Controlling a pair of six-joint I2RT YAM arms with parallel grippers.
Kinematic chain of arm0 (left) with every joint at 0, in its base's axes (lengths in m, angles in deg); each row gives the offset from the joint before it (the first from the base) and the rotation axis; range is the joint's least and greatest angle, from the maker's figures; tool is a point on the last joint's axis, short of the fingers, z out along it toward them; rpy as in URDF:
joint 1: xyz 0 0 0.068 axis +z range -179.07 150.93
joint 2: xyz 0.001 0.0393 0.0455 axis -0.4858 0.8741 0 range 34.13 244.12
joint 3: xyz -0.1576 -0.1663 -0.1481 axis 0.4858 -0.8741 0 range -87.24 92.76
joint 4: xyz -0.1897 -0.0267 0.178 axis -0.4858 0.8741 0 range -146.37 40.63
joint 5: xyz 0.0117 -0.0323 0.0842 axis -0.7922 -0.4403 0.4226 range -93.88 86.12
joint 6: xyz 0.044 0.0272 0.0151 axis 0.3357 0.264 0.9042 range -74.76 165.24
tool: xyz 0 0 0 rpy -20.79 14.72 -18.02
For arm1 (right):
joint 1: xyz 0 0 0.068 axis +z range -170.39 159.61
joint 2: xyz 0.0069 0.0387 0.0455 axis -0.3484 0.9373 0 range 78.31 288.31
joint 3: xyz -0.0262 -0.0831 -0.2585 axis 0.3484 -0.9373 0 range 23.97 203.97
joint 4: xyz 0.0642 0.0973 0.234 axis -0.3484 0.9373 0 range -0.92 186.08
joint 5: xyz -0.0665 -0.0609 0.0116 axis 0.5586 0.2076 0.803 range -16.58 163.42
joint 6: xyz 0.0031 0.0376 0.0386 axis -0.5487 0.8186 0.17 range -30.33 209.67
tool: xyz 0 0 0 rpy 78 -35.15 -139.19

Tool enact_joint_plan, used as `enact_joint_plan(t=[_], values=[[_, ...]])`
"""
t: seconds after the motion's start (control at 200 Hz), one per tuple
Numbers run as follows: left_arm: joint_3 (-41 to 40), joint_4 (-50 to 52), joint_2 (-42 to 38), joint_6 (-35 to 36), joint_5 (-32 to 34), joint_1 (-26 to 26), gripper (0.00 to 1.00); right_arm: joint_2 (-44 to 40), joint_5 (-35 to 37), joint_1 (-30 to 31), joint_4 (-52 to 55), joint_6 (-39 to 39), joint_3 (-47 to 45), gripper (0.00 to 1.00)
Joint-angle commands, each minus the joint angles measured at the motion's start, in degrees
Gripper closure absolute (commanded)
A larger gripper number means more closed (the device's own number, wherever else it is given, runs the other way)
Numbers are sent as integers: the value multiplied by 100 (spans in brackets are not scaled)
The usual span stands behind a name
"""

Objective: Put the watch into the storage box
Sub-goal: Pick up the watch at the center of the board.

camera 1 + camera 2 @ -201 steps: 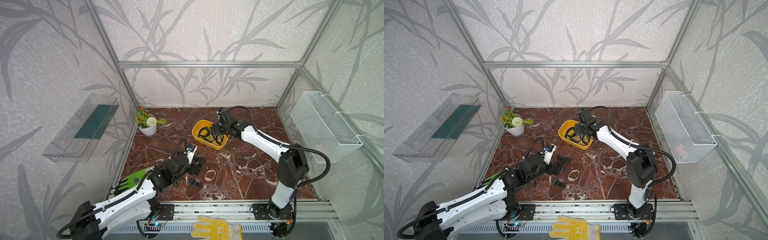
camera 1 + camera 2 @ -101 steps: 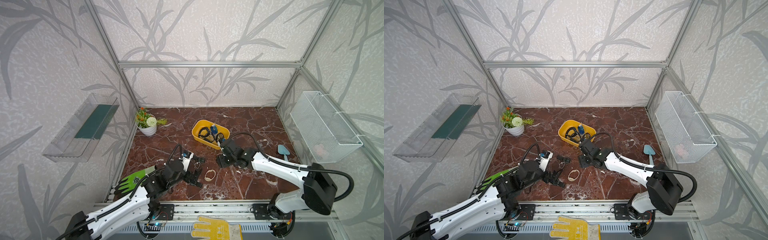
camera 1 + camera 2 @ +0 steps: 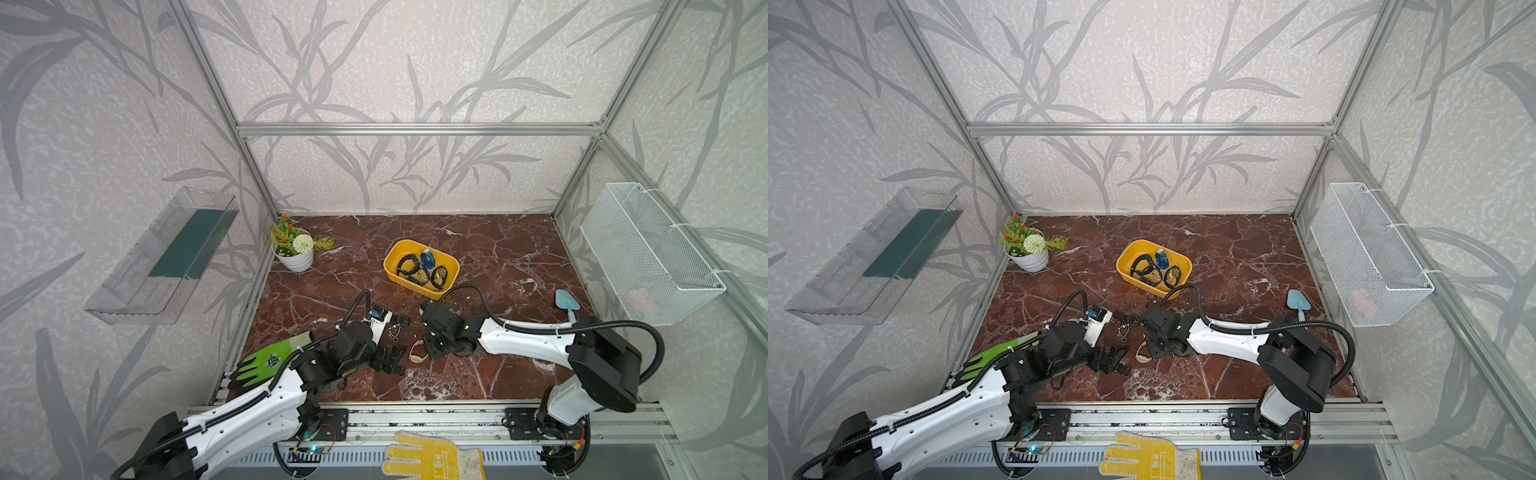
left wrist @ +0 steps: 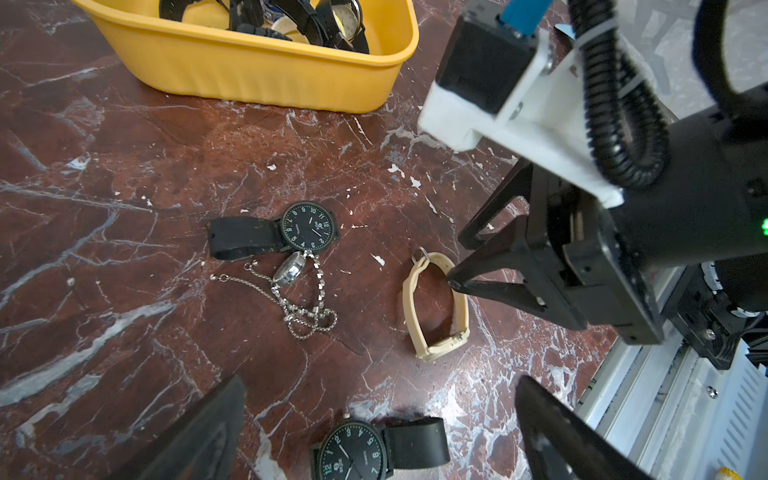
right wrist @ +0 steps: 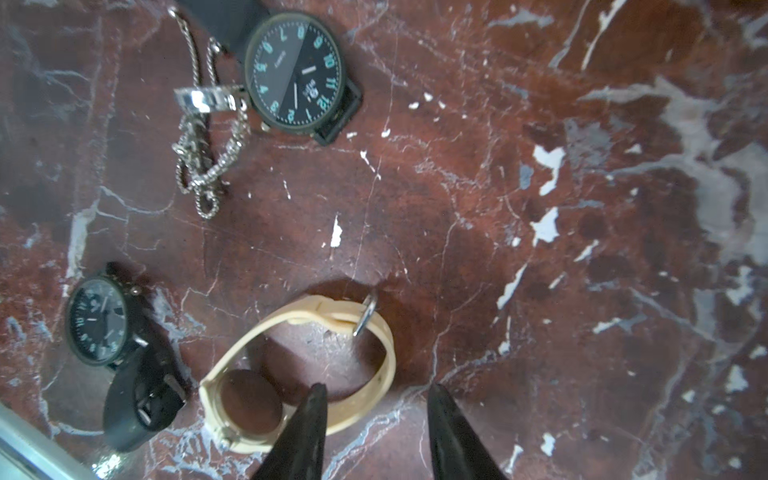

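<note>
Right wrist view shows the right gripper [image 5: 374, 390], jaws apart, straddling the strap of the beige watch [image 5: 249, 401]: likely light, soft and springy, best pinched across that band.

A: What is in the storage box [image 3: 432, 294]?
B: A heap of watches [image 3: 419, 268].
A: What is beside the box?
B: The flower pot [image 3: 294, 261] stands to its left. The little shovel [image 3: 566, 300] lies to its right, and the wire basket [image 3: 648, 253] hangs farther right.
A: And in front of the box?
B: The strap watch [image 4: 309, 227], with the chain watch [image 4: 291, 270] touching it. The loop watch [image 4: 460, 309] lies farther from the box, apart from both. The last watch [image 4: 353, 453] lies farthest out.
</note>
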Motion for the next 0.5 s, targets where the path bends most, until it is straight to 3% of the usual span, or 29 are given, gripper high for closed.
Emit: enact_joint_plan(t=[0.0,0.495], values=[[114,50,-83,-88,-47,-23,1,138,101,70,-134,97,179,62],[74,103,-256,-74,180,-30,1,709,108,100,-134,132,423,84]])
